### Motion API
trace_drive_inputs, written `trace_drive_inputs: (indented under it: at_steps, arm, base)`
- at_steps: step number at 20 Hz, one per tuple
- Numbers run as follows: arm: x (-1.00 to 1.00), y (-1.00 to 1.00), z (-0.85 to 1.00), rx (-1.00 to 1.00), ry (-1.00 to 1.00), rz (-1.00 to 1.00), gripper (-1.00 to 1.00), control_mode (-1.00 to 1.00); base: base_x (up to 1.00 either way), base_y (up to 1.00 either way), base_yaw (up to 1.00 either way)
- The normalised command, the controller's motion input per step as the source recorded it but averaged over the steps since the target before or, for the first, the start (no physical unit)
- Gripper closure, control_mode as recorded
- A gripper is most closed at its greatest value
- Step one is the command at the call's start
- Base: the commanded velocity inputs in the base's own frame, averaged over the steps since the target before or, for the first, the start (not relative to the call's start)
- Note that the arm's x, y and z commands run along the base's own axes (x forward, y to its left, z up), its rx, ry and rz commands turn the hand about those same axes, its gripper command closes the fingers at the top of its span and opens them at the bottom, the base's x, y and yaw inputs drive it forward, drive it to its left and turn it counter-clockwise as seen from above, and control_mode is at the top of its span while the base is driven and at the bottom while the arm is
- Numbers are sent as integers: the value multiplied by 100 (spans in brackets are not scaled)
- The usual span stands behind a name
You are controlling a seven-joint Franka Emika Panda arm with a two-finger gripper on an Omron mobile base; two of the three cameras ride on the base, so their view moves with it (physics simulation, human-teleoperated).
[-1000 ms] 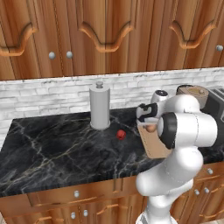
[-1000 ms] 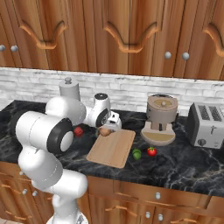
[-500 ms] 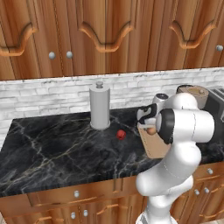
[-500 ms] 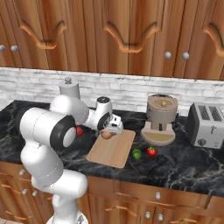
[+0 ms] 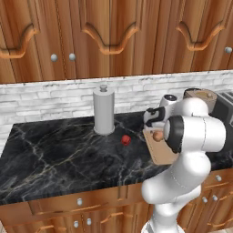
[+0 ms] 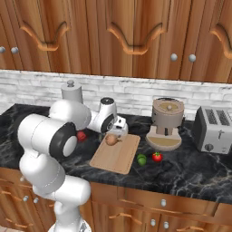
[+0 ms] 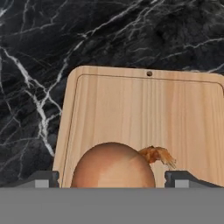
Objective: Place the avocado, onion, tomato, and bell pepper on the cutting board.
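The onion (image 7: 113,165) is seen low in the hand view, between the two dark fingertips (image 7: 43,178) of the gripper (image 7: 113,179). A narrow gap shows on each side of the onion, so the jaws are spread and stand clear of its skin; nothing is pinched. A wisp of dry root is seen at the onion's upper right.

The onion (image 6: 111,139) is set on the cutting board (image 6: 118,155), near the board's far left corner as seen from the right base view. The gripper (image 6: 117,132) is held just beside and above it. From the left base view the onion (image 5: 158,135) shows as a small tan ball at the far end of the cutting board (image 5: 157,154), partly hidden by the arm.

The avocado (image 6: 142,159) is found on the dark marble counter (image 6: 195,168), just off the board's right edge, touching or nearly touching a small red round item (image 6: 157,157). A second red item (image 5: 125,140) lies on the counter left of the board, near a grey paper-towel holder (image 5: 103,110). A coffee machine (image 6: 166,123) and a toaster (image 6: 214,129) are noted at the right, against the brick wall.
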Motion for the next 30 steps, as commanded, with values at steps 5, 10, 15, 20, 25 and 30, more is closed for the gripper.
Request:
trace_drive_inputs:
  at_steps: [5,10,15,20,25,30]
  arm:
    - [-5,-1,34,0,-1,0,-100,-100]
    - [-6,59,18,-3,0,0,-100,-100]
    - [-9,80,0,-4,0,0,-100,-100]
    - [-8,73,0,-3,0,-1,-100,-100]
    - [-4,61,0,-3,0,-7,-100,-100]
    - [0,36,-2,-1,0,-8,-100,-100]
  base:
    - [0,0,0]
    - [0,0,0]
    - [0,0,0]
    - [0,0,0]
    - [0,0,0]
    - [0,0,0]
